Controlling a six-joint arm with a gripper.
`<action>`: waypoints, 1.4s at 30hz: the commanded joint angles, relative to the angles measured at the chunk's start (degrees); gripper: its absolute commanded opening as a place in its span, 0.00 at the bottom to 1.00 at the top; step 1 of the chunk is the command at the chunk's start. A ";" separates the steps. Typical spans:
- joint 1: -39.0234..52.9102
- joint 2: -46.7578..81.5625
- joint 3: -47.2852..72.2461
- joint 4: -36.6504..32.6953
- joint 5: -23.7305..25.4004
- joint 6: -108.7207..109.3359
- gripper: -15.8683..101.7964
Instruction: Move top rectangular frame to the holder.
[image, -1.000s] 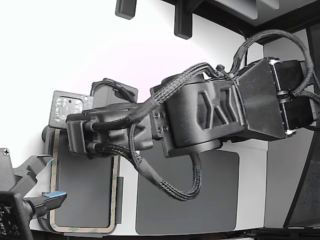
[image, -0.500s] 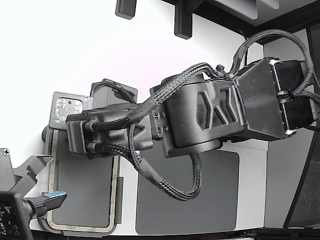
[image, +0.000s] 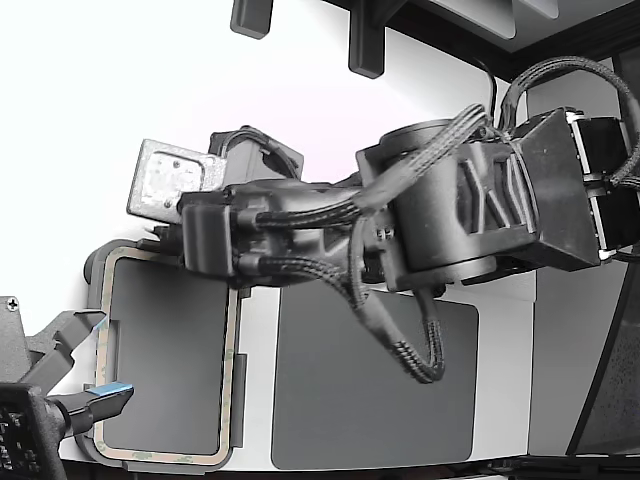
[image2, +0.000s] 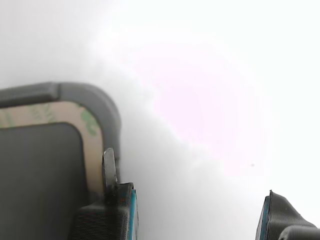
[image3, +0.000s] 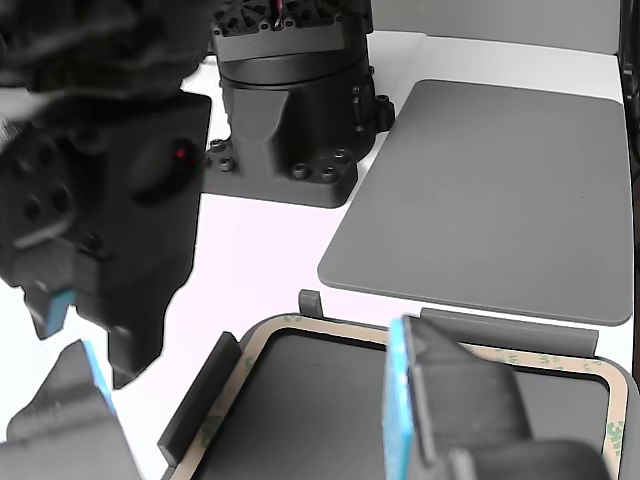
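1. Two dark fingers of the gripper (image2: 195, 210) stand wide apart with nothing between them; in the wrist view one blue-edged fingertip (image2: 117, 200) hangs just over a corner of the thin pale beige rectangular frame (image2: 92, 150), while the other hangs over bare white table (image2: 210, 100).
2. My guess is the jaws are spread because the grasp is finished: the beige frame with its faint greenish patches already lies flat in the grey holder with raised edge tabs (image: 96, 262), at the exterior view's left.
3. Those raised tabs seem to be why the frame sits so squarely, hemmed in along its edges.
4. Beside it, toward the exterior view's right, lies a plain dark grey rounded slab (image: 375, 385), apart from the holder with a strip of white table between.
5. From the exterior view the black cable-wrapped arm (image: 450, 215) reaches across above both plates, and its bulk hides the fingers completely, so their spread cannot be read there.
6. The wrist view shows how close the fingertip is to the frame's corner; I cannot tell whether it touches.
7. Looking through the other view, the frame's near rim (image3: 330, 328) and two upright tabs show plainly, along with the black arm base (image3: 290, 110) standing beside the slab.
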 joint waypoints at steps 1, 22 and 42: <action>-1.93 12.30 10.72 -7.21 2.37 -0.26 0.98; -18.02 70.31 61.44 -27.07 -9.58 -11.34 0.98; -17.31 87.10 76.20 -25.84 -10.63 -13.97 0.98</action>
